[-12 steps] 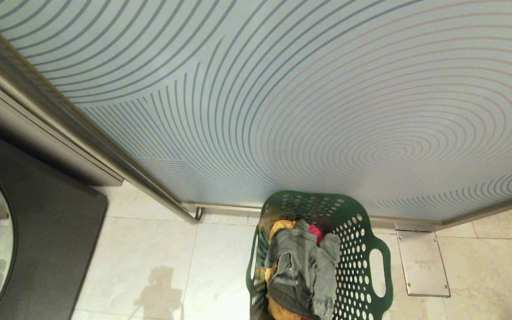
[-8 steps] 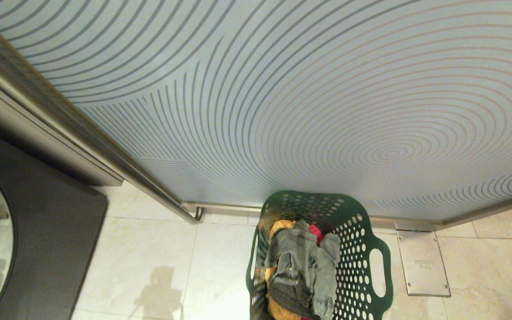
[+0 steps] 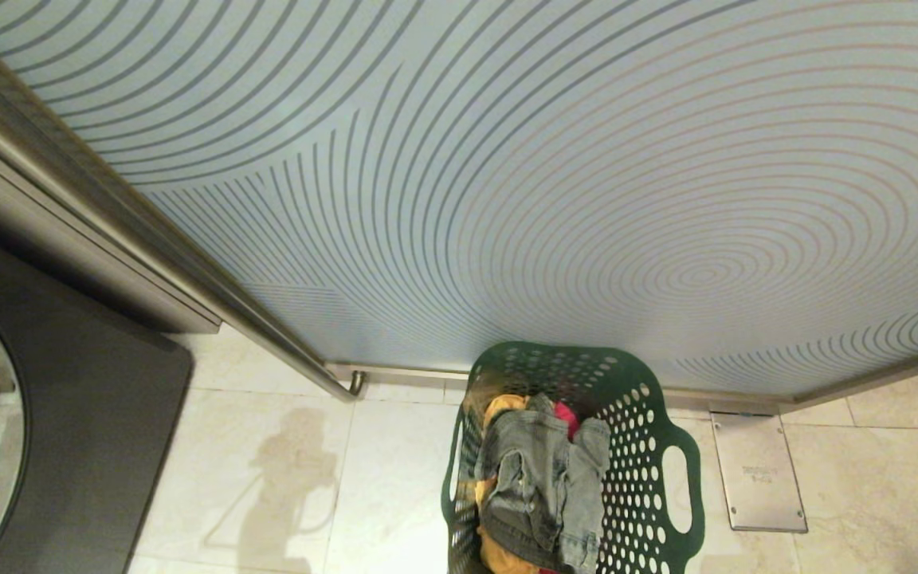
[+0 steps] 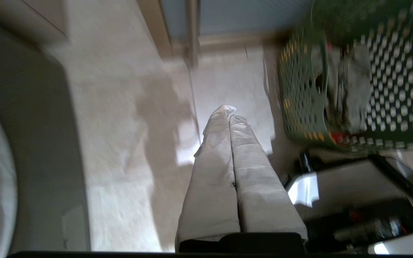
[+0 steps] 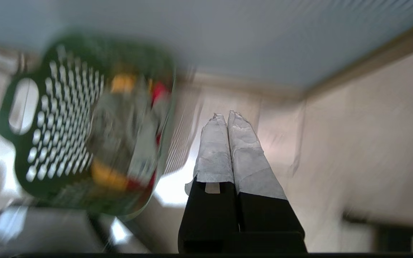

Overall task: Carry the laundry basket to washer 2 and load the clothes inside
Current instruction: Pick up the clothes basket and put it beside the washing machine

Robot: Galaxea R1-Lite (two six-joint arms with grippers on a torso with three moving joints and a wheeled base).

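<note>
the left gripper (image 4: 229,111) and right gripper (image 5: 227,117) are both pressed shut, holding nothing, one to each side of the laundry basket (image 3: 654,446). the basket sits on the floor against the patterned glass wall (image 3: 507,175), clothes (image 3: 543,478) inside. only the shadow left of it has grown, so pickup hasn't begun

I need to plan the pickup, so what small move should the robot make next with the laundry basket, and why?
Probably open both grippers and bring them to the handles of the laundry basket. The left gripper and the right gripper both have their jaws shut on nothing and flank the basket. It stands on the floor by the patterned wall with the clothes inside.
</note>
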